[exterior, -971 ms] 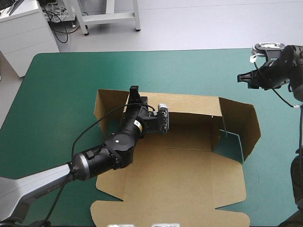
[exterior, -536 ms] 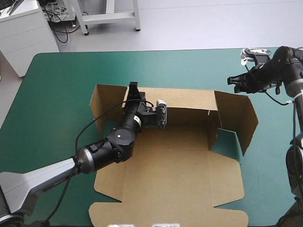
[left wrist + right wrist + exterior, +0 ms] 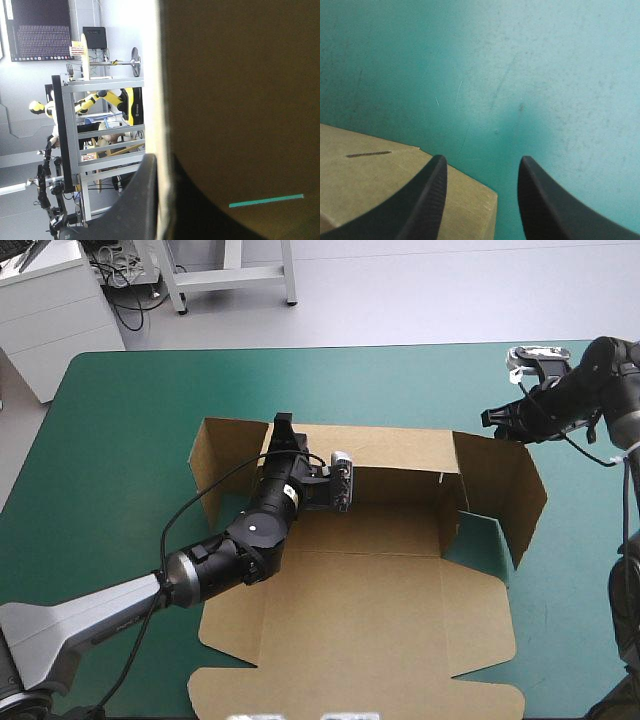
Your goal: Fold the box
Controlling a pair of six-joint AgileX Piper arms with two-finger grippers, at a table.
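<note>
Left jaws were clamped almost closed on the raised rear wall of the brown cardboard box (image 3: 380,610), near its left corner, with the board pinched between them. Box sat mid-worktop on the teal-green cover (image 3: 130,440), rear wall and side flaps up, lid panel flat toward the near edge. Right jaws stood apart, empty, hovering just beyond the box's far right corner.

Box (image 3: 370,630): no txt or print legible.
Left arm (image 3: 255,530): small pale sticker, too tiny to read.
Teal-green cover (image 3: 130,460): bore no txt.
</note>
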